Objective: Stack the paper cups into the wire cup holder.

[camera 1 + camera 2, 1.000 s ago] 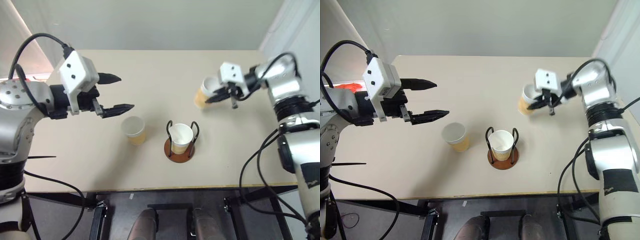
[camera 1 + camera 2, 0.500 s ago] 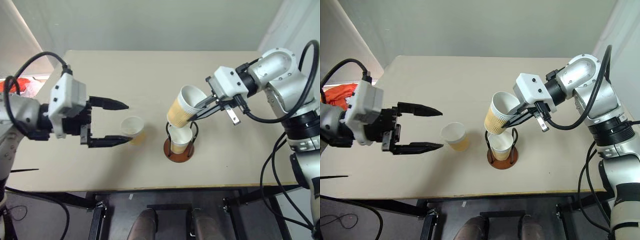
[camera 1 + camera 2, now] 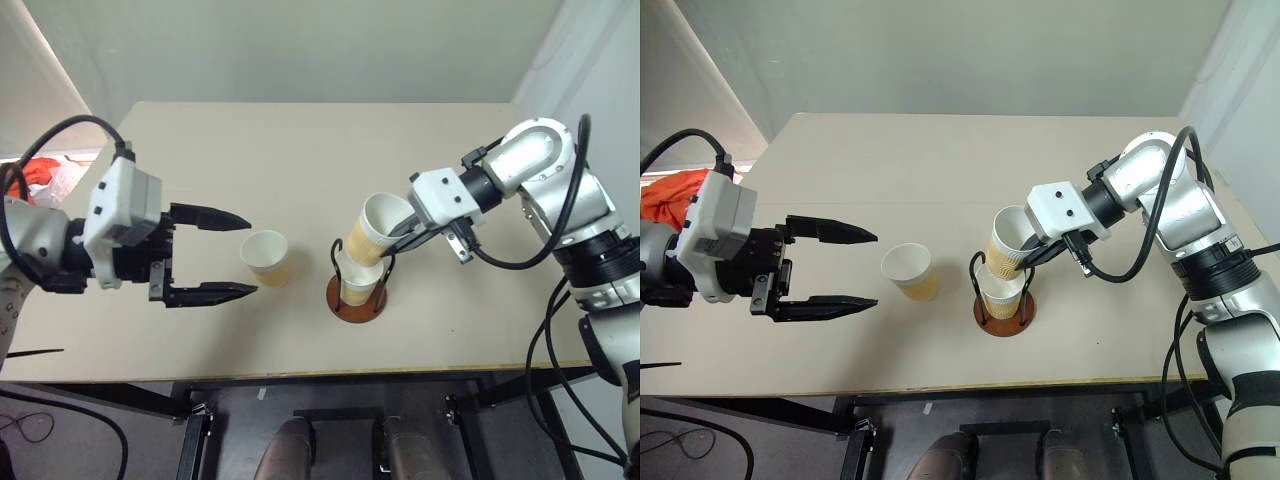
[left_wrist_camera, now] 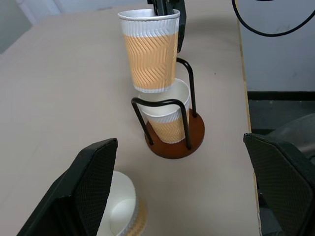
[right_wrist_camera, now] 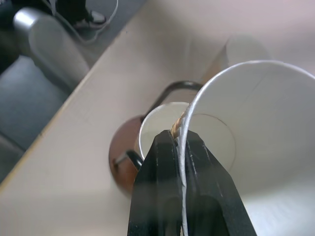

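Pinching the rim of a paper cup [image 3: 372, 232] in the closed right gripper [image 3: 403, 229], mouth up, long axis tilting, base entering the cup [image 3: 357, 283] seated upright in the wire cup holder [image 3: 358, 298]. Standing upright on the table [image 3: 300, 150] left of the holder, a third cup [image 3: 266, 258], just beyond the wide-open, empty left gripper [image 3: 230, 256].

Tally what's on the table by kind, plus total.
Paper cups: 3 — one in the wire cup holder, one pinched at its rim by the right gripper above it, one standing loose on the table in front of the left gripper.
Wire cup holder: 1.
Total: 4.
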Robot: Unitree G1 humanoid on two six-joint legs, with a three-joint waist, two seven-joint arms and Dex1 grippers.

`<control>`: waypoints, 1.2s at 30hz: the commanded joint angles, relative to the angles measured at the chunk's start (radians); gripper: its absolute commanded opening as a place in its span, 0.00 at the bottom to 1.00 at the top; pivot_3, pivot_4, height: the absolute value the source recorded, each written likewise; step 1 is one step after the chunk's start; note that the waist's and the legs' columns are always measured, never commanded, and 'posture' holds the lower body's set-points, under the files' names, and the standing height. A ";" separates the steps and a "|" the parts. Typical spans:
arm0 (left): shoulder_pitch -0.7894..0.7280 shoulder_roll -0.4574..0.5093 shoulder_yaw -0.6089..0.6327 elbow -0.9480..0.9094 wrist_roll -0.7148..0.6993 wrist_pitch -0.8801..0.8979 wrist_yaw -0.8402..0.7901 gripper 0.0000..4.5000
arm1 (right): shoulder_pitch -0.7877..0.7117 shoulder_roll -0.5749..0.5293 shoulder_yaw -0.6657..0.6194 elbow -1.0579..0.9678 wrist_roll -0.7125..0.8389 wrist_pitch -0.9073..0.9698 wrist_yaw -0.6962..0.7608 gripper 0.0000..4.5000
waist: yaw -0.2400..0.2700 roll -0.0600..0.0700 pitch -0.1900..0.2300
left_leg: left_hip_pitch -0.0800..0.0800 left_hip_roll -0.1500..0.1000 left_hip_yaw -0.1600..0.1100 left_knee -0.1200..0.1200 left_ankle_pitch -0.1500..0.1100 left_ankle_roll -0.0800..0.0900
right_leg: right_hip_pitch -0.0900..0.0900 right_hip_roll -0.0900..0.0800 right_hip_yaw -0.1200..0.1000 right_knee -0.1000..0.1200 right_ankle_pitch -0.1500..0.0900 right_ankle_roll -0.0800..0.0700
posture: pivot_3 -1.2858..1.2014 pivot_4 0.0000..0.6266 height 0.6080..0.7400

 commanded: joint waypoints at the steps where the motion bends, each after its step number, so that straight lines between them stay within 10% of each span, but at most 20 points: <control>1: 0.008 0.013 0.044 -0.022 -0.008 -0.012 0.004 1.00 | -0.008 -0.010 0.009 -0.009 -0.003 -0.023 0.003 0.02 | 0.000 0.000 0.000 | 0.000 0.000 0.000 0.000 0.000 0.000 | 0.000 0.000 0.000 0.000 0.000 0.000 | 0.52 0.24 1.00; 15: -0.006 0.062 -0.037 0.063 0.088 -0.100 -0.059 1.00 | 0.001 0.009 -0.049 -0.007 0.007 0.032 -0.009 0.98 | 0.000 0.000 0.000 | 0.000 0.000 0.000 0.000 -0.001 0.000 | 0.000 0.000 0.000 0.000 0.000 0.000 | 0.52 0.24 1.00; 22: -0.138 0.073 -0.276 0.251 0.356 -0.298 -0.091 1.00 | 0.046 0.152 -0.303 -0.051 0.220 0.379 -0.288 0.99 | 0.000 0.000 0.000 | 0.000 0.000 0.000 -0.001 0.000 -0.001 | -0.001 0.000 0.001 0.000 0.000 -0.001 | 0.52 0.24 1.00; 36: -0.359 -0.135 -0.581 0.424 0.649 -0.510 -0.138 1.00 | 0.230 0.202 -0.379 -0.289 0.314 0.633 -0.491 0.99 | 0.005 -0.003 -0.001 | -0.003 -0.002 -0.001 0.000 -0.002 0.000 | -0.002 -0.002 -0.001 -0.002 0.002 0.002 | 0.52 0.24 1.00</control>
